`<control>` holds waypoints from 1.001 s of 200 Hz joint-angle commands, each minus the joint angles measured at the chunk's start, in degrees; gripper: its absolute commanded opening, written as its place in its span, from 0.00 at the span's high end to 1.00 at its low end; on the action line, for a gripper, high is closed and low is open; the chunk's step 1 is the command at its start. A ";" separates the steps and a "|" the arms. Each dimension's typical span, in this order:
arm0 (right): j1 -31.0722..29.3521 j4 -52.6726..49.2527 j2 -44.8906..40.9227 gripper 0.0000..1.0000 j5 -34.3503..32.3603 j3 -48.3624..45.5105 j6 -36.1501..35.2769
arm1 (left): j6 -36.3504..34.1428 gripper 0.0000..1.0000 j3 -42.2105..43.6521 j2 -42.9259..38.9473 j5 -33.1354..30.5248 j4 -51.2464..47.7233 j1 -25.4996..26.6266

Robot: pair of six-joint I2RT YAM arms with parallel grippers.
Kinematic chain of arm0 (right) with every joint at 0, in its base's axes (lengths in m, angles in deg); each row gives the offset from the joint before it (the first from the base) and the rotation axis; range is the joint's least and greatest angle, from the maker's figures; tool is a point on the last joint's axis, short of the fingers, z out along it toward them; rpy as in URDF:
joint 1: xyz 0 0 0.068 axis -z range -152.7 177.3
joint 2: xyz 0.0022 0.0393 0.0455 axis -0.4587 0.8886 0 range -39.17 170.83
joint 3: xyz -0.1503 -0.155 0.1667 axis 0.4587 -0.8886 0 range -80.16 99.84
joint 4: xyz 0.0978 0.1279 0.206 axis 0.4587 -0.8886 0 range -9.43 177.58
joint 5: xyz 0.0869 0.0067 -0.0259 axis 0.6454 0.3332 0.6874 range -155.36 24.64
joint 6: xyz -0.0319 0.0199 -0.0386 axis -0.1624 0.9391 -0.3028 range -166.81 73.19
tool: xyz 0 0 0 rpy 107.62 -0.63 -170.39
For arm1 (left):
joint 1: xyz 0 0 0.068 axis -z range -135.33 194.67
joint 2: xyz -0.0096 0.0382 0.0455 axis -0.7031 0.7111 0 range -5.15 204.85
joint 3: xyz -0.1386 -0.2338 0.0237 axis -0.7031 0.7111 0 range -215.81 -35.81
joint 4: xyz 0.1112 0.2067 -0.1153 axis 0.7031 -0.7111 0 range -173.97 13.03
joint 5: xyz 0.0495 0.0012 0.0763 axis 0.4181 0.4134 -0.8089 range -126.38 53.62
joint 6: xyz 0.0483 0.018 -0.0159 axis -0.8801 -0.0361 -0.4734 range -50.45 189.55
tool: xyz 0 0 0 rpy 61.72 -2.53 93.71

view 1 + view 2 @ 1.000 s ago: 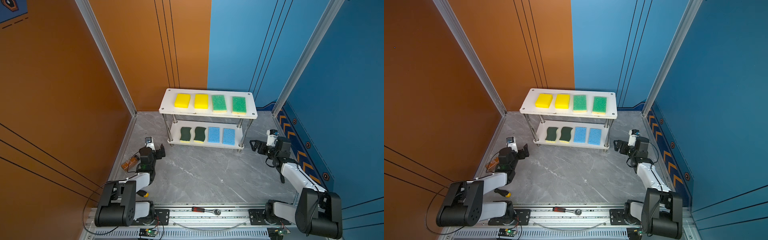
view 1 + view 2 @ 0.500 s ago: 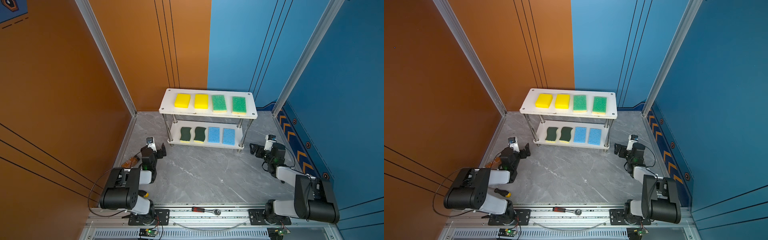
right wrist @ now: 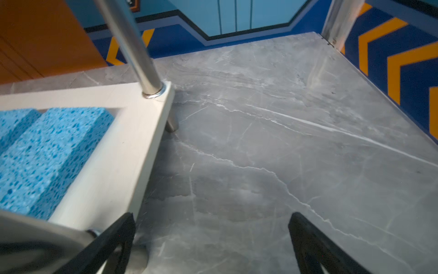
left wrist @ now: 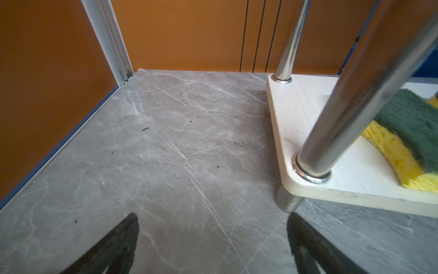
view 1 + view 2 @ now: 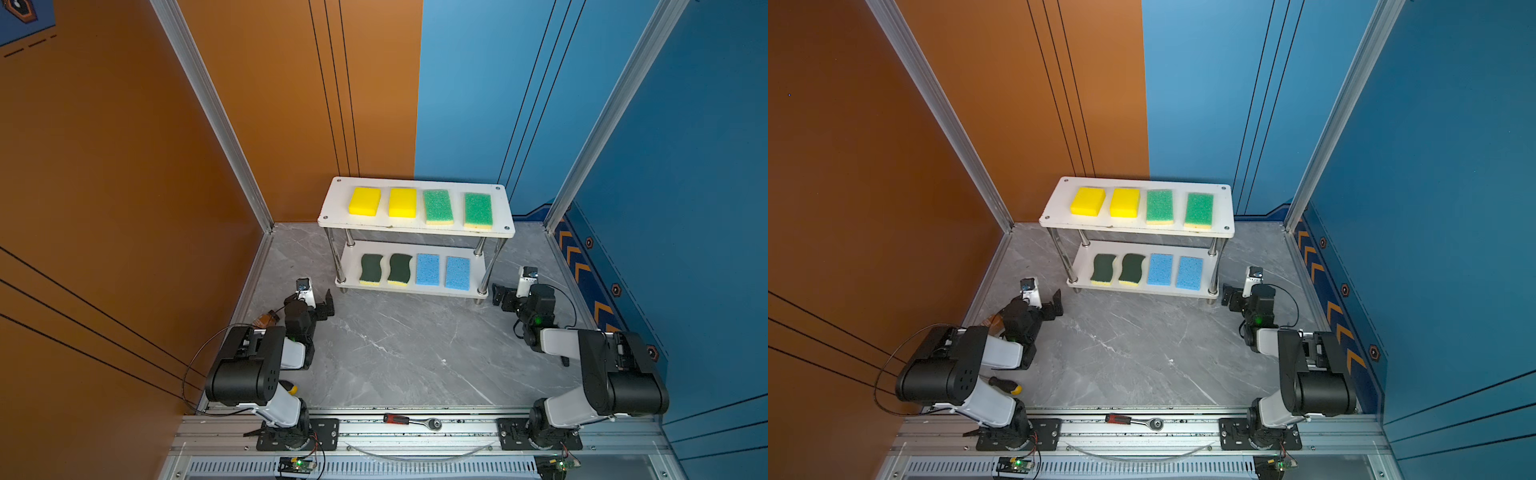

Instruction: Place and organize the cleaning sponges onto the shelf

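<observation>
- Since a second ago the left arm (image 5: 249,365) and right arm (image 5: 615,370) have swung their elbows toward the shelf; nothing on the shelf (image 5: 415,230) budged.
- The left jaws and right jaws hang spread wide, empty, low by the shelf's front corners; job looks done.
- All eight sponges (image 5: 402,202) sit on it by type: yellow pair (image 5: 364,201) and light-green pair (image 5: 438,207) up top, dark-green pair (image 5: 370,268) and blue pair (image 5: 427,269) below.
- Smooth yellow blocks, scrubby greens, wavy dark ones, porous blues; white boards (image 4: 308,123), shiny posts (image 4: 294,40).
</observation>
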 commanded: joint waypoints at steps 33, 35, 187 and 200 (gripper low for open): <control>-1.47 10.57 2.57 0.00 -11.09 -3.41 -2.11 | -3.31 0.02 -1.89 -0.13 3.67 -1.43 0.67; -1.51 10.20 2.46 0.00 -11.20 -3.34 -2.08 | -3.13 0.02 -1.95 -0.11 3.37 -1.49 0.64; -1.97 10.34 2.51 0.00 -12.03 -3.33 -2.49 | 1.18 0.02 -4.64 -0.27 -2.88 -6.96 -0.90; -1.76 10.17 2.51 0.00 -11.70 -3.29 -2.46 | 0.77 0.03 -4.96 -0.36 -3.83 -7.49 -0.27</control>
